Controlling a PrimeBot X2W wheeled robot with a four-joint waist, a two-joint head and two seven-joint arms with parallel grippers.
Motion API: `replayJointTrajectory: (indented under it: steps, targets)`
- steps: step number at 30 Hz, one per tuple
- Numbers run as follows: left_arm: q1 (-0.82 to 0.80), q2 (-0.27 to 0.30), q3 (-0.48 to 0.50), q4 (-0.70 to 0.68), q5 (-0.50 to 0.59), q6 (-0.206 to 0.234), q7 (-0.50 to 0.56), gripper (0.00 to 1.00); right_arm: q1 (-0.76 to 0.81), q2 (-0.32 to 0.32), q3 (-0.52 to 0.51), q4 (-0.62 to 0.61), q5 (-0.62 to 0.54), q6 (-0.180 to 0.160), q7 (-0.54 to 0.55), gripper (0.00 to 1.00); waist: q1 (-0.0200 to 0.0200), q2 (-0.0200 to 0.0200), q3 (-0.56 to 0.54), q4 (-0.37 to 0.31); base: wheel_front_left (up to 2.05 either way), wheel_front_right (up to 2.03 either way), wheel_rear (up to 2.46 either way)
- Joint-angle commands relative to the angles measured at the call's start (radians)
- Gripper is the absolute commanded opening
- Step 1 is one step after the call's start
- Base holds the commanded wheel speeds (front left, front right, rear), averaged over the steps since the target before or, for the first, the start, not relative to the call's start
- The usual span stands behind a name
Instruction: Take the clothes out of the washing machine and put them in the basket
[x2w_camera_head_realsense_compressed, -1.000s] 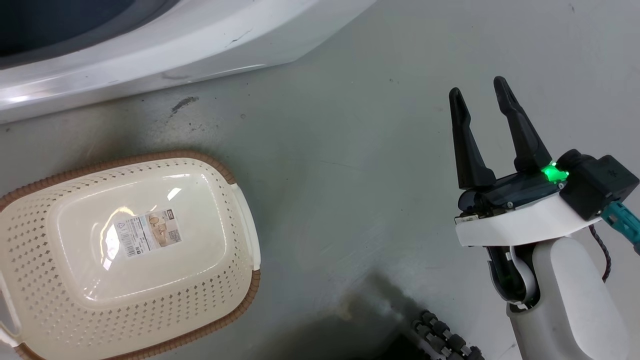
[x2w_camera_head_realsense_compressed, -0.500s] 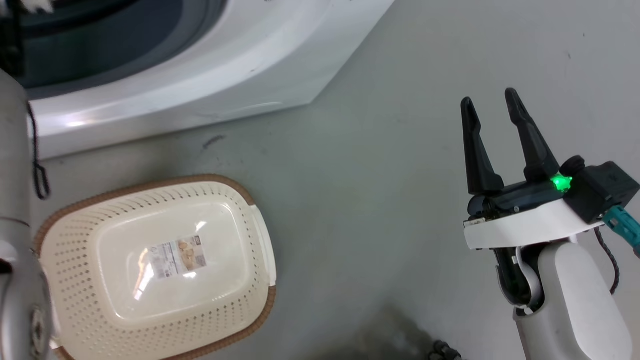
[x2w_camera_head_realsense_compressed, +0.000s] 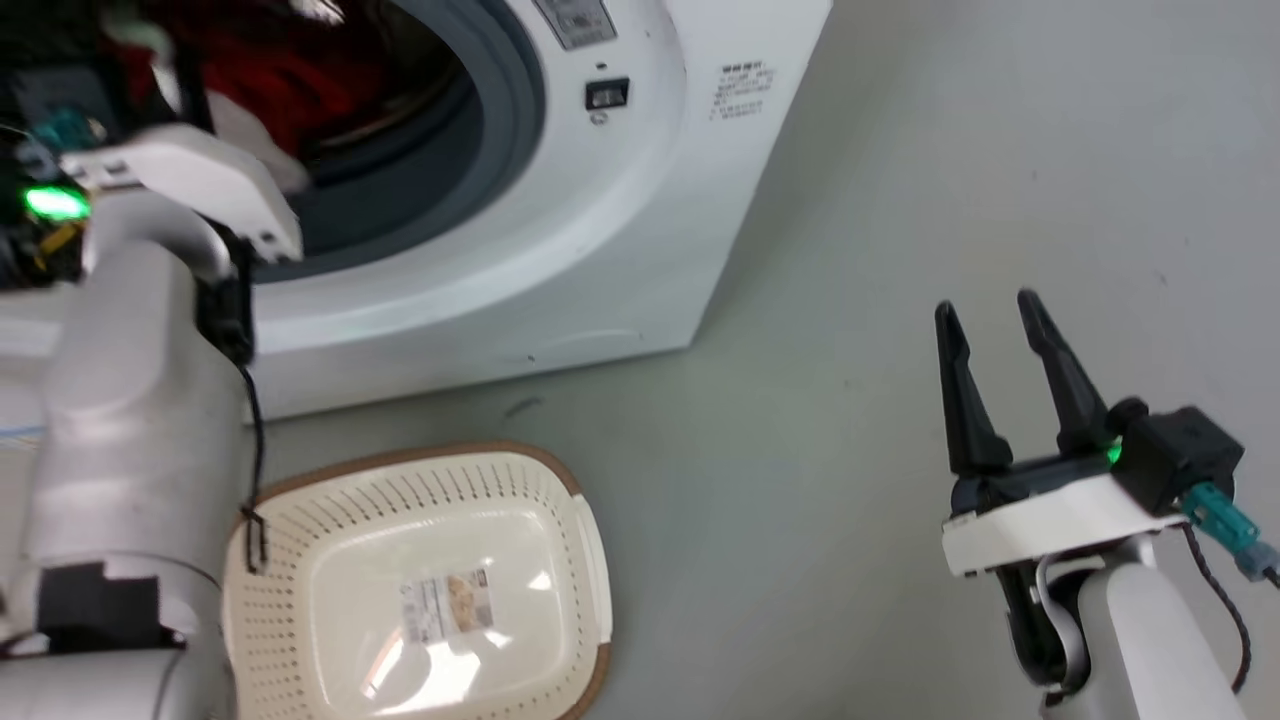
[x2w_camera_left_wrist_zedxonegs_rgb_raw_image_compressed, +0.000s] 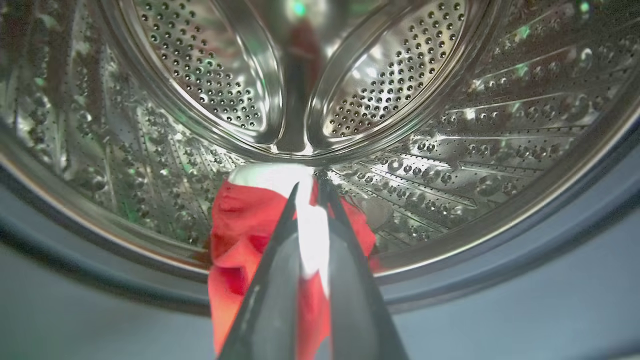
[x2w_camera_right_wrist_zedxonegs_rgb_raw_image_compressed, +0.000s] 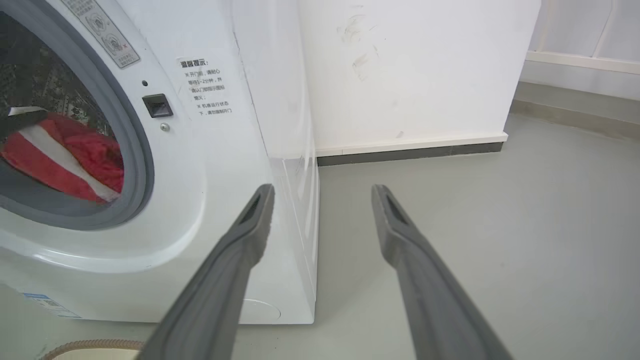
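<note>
Clothes (x2w_camera_left_wrist_zedxonegs_rgb_raw_image_compressed: 235, 235): red garment with white band, pinched between nearly closed fingers of left gripper (x2w_camera_left_wrist_zedxonegs_rgb_raw_image_compressed: 307, 182); cloth hangs from fingertips down over grey gasket (x2w_camera_head_realsense_compressed: 505, 120). Steel drum (x2w_camera_left_wrist_zedxonegs_rgb_raw_image_compressed: 400, 75) of washing machine (x2w_camera_head_realsense_compressed: 560, 250) lies beyond fingertips. Basket (x2w_camera_head_realsense_compressed: 300, 520) on floor (x2w_camera_head_realsense_compressed: 850, 200) beneath left forearm, mouth up. Right gripper (x2w_camera_head_realsense_compressed: 985, 305) well apart from machine, above floor, fingers spread wide.
</note>
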Motion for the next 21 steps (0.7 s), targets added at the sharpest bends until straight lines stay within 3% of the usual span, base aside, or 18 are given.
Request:
replayJointTrajectory:
  steps: [1,10,21]
  targets:
    - [0.031,-0.011,0.007,0.006,-0.011,-0.006,-0.010,0.00,0.026,0.001,-0.009,0.007,-0.007,0.000,-0.002,1.00,0.0001,0.0000,-0.085,0.047,0.00,0.00,0.00]
    - [0.171,-0.060,0.014,-0.103,-0.022,-0.043,-0.016,0.00,0.105,0.001,-0.032,0.029,-0.017,0.000,-0.002,1.00,0.0001,0.0000,-0.219,0.088,0.00,0.00,0.00]
    - [0.392,-0.126,0.009,-0.436,0.012,-0.068,-0.015,0.00,0.175,0.001,-0.058,0.014,-0.027,0.000,0.018,1.00,0.0001,0.0000,-0.298,0.132,0.00,0.00,0.00]
